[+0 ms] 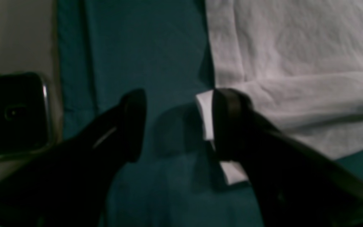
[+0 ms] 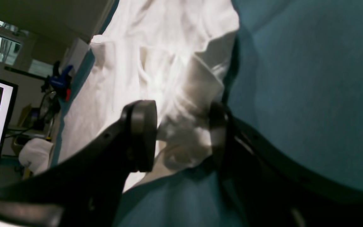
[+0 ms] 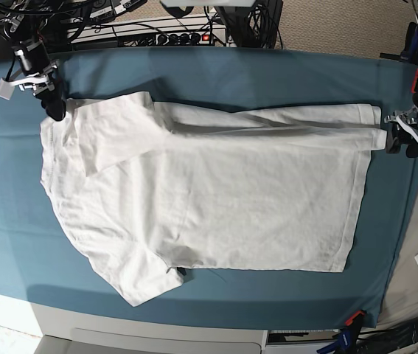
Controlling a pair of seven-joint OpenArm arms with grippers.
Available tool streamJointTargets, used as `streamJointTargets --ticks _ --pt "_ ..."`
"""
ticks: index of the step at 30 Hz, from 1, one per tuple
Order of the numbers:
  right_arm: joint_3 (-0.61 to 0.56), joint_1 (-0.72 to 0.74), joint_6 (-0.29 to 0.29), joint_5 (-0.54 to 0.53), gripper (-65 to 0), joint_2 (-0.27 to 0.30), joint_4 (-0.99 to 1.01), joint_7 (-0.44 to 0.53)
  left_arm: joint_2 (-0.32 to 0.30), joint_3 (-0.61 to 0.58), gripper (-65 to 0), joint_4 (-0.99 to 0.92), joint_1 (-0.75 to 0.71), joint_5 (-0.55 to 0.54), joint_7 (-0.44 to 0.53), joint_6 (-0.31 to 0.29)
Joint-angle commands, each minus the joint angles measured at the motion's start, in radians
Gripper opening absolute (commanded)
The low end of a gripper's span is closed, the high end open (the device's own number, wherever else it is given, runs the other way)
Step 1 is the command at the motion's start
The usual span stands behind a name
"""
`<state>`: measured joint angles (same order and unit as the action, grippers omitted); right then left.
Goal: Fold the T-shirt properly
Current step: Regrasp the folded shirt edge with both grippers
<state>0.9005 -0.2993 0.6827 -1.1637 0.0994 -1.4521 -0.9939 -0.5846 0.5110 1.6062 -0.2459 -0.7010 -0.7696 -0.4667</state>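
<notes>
Base view shows the T-shirt (image 3: 209,199) flat on the table (image 3: 267,81), far edge folded in; left hand (image 1: 175,123) spread beside it, right hand (image 2: 181,138) spread around a bunched shoulder, likely about to close on it.

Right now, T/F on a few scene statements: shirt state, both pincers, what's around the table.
1. The T-shirt lies spread on the teal sheet. True.
2. The left pincer is shut on the hem. False: its jaws stand apart over the teal sheet, with only one finger at the shirt's edge.
3. The right pincer has bunched white fabric between its fingers. True, though the jaws are apart, not clamped.
4. A dark phone lies off the sheet's edge in the left wrist view. True.
5. The shirt is folded into a small square. False: only its far long edge is turned over, and most of it lies flat.
</notes>
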Motion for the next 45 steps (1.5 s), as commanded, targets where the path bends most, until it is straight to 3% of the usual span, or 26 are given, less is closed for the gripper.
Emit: streamJointTargets --ticks 1,5,10,19,24,32,41,45 --pt "0.003 0.0 0.015 -0.005 -37.1 0.016 -0.013 0.024 -0.022 0.01 -30.9 0.014 0.007 -0.016 0.014 -0.001" --pt "0.003 0.0 0.015 0.046 -39.0 0.016 -0.013 0.075 -0.022 0.01 -30.9 0.014 0.007 -0.017 0.013 -0.001" --pt "0.004 0.0 0.015 0.085 -64.4 0.016 -0.013 0.089 -0.022 0.01 -30.9 0.014 0.004 -0.038 -0.03 0.0" --pt "0.004 0.003 0.015 0.084 -65.0 0.016 -0.013 0.094 -0.022 0.01 -30.8 0.014 -0.061 -0.071 -0.101 0.068" --pt "0.004 0.003 0.015 0.083 -65.0 0.016 -0.013 0.096 -0.003 0.01 -27.4 0.014 -0.115 -0.111 -0.124 0.066" --pt "0.003 0.003 0.015 0.083 -65.0 0.014 -0.013 0.097 0.037 0.01 -27.2 0.014 -0.136 -0.193 -0.143 0.024" --pt "0.003 0.003 0.015 0.083 -65.0 0.014 -0.013 0.097 0.039 0.01 -27.2 0.014 -0.135 -0.271 -0.159 -0.006" --pt "0.003 0.003 0.015 0.084 -65.0 0.014 -0.013 0.097 0.039 0.01 -27.2 0.014 -0.13 -0.324 -0.177 -0.055"
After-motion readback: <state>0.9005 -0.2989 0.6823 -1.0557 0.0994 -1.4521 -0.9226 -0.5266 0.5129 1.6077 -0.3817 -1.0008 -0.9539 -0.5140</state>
